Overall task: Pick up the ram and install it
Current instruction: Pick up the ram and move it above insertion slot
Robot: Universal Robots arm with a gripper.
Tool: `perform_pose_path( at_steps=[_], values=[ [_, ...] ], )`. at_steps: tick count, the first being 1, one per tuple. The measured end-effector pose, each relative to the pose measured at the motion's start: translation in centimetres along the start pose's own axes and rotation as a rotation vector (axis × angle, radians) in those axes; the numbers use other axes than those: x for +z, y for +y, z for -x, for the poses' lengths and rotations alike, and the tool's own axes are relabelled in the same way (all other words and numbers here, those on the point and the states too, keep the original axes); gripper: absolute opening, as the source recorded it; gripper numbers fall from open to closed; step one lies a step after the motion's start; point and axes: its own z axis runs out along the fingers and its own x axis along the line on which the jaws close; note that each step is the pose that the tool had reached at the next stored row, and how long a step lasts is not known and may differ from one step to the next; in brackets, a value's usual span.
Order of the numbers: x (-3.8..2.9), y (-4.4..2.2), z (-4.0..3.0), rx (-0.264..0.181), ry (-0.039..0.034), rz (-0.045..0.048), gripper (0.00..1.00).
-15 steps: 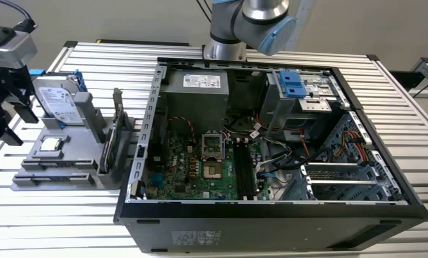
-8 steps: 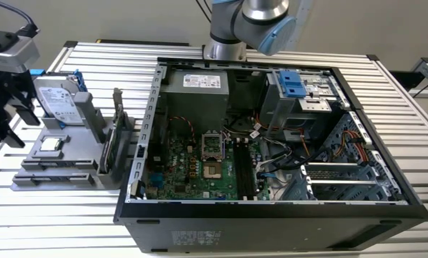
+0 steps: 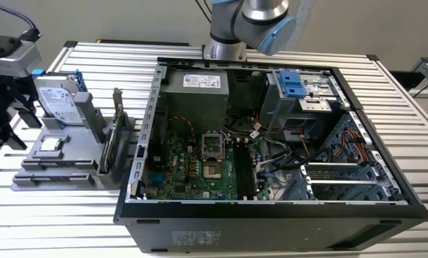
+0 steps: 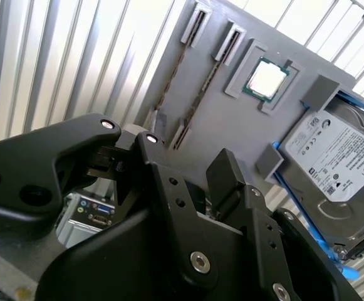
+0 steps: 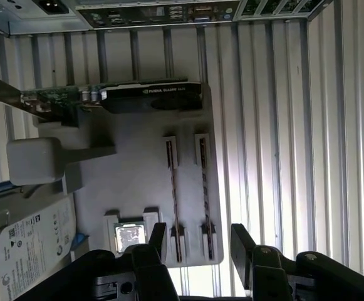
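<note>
At the exterior view's far left your gripper point(image 5: 199, 233) hangs over the grey holder point(image 3: 56, 185), jaws spread wide & holding nothing. In the first wrist view its two fingers point(image 5: 158, 241) bracket the near ends of both memory sticks. The ram point(image 5: 204, 188) stands on edge in its groove, the one nearer the holder's edge, w/ a twin stick point(image 5: 173, 188) just beside it, not touching. The step in hand looks like the approach for the pick, so imo: centre on one stick only, since the open span as seen takes in both. Keep the pads square to the board's flat faces, grip at mid-length rather than a corner, & pull straight out of the groove so it doesn't bind or bend. Holder contents, going back to front: hard drive point(image 3: 56, 102) w/ blue rails, a CPU point(image 3: 52, 144) in its pocket, the 2 sticks, plus the graphics card point(image 3: 112, 141) upright on the side next to the PC case point(image 3: 271, 231). The case lies open: PSU point(image 3: 196, 97) at the back, motherboard point(image 3: 188, 174) on the floor w/ its socket point(image 3: 212, 148) looking empty, long black slots point(image 3: 244, 166) that look vacant, loose cables point(image 3: 278, 158), & a drive cage point(image 3: 300, 91) toward the exterior view's right.
</note>
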Motion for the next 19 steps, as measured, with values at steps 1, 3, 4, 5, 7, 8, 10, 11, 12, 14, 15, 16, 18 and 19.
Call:
perform_pose_path(
  at_steps=[1, 3, 4, 5, 7, 8, 10, 11, 12, 14, 15, 16, 18, 19],
  values=[
    [0.07, 0.0, 0.0, 0.0, 0.0, 0.0, 1.0],
    [0.21, 0.0, 0.0, 0.0, -0.0001, -0.0001, 1.0],
    [0.27, 0.0, 0.0, 0.0, 0.0, 0.0, 1.0],
    [0.35, 0.0, 0.0, 0.0, 0.0, 0.0, 1.0],
    [0.49, 0.0, 0.0, 0.0, 0.0001, 0.0, 1.0],
    [0.57, 0.0, 0.0, 0.0, 0.0, 0.0, 1.0],
    [0.75, 0.0, 0.01, 0.0, 0.0, -0.0001, 1.0],
    [0.85, 0.0, 0.0, 0.0, 0.0001, -0.0001, 1.0],
    [0.96, 0.0, 0.0, 0.0, 0.0, -0.0002, 1.0],
    [1.17, 0.0, 0.01, 0.0, 0.0, -0.0002, 1.0],
    [1.27, 0.0, 0.01, 0.0, 0.0, -0.0002, 1.0],
    [1.37, 0.0, 0.01, 0.0, 0.0, -0.0002, 1.0],
    [1.57, 0.0, 0.01, 0.0, -0.0001, -0.0002, 1.0],
    [1.7, 0.0, 0.01, 0.0, 0.0, -0.0001, 1.0]
  ],
)
